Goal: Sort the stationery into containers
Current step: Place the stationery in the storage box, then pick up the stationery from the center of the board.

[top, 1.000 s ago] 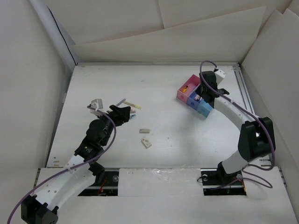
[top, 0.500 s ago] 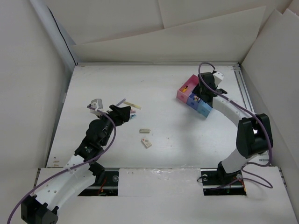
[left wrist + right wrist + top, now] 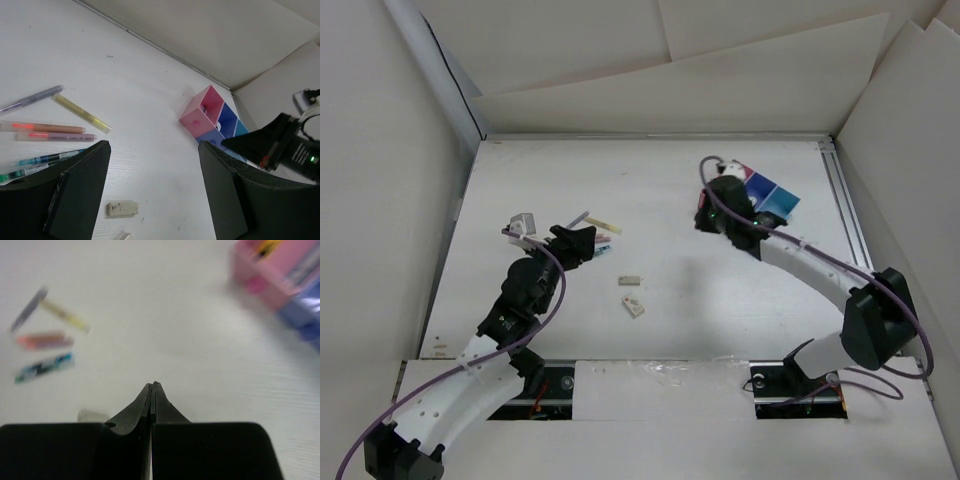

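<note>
The containers [image 3: 768, 192], pink, purple-blue and light blue boxes in a row, stand at the back right; they also show in the left wrist view [image 3: 202, 114], and the pink box shows in the right wrist view [image 3: 280, 270]. Several pens [image 3: 601, 233] lie left of centre, fanned out in the left wrist view [image 3: 50, 131] and blurred in the right wrist view [image 3: 45, 340]. Two white erasers [image 3: 631, 281] [image 3: 634, 305] lie mid-table, one between my left jaws' view [image 3: 122, 208]. My left gripper [image 3: 582, 240] [image 3: 152, 150] is open and empty beside the pens. My right gripper [image 3: 704, 215] [image 3: 153, 385] is shut and empty, left of the containers.
White card walls ring the table [image 3: 650, 180]. A metal rail [image 3: 845, 200] runs along the right edge. The right arm's body [image 3: 280, 145] shows dark beside the boxes in the left wrist view.
My right gripper has moved a little left and is still close by the containers. The left arm has barely moved.
</note>
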Available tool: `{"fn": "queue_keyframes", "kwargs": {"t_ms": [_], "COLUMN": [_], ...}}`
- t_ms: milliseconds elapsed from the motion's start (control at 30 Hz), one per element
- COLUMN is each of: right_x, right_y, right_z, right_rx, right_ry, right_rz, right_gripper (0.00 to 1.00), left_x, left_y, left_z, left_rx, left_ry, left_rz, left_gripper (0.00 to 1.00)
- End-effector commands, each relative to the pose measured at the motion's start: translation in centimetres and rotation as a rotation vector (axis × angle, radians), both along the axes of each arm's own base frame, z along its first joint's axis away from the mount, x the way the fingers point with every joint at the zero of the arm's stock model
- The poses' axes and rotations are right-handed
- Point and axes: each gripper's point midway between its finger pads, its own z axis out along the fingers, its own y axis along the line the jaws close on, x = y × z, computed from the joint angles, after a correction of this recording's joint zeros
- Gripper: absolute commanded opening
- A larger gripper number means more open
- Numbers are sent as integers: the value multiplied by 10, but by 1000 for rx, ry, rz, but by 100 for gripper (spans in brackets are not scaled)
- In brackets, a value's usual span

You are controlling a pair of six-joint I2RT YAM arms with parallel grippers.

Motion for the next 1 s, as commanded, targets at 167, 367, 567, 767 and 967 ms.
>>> {"fn": "queue_keyframes", "kwargs": {"t_ms": [167, 367, 567, 767, 967], "right_x": [-84, -102, -110, -106, -101], "right_y": [124, 156, 175, 177, 179], "right_z": [-46, -76, -100, -118, -129], "right_rx": [-120, -186, -268, -316, -343], "right_ry": [83, 163, 205, 235, 248], "right_rz": [491, 610, 666, 674, 661], "right_gripper": [41, 63, 64, 64, 64], "left_x": [-5, -7, -7, -10, -12], "left_y": [27, 32, 32, 33, 34], "left_z": [18, 21, 21, 26, 26], "left_rx": [-66, -78, -78, -90, -96], "left_ry": [-41, -58, -58, -74, -82], "left_rz": [130, 142, 142, 142, 142], "left_gripper": [68, 68, 68, 68, 68]}}
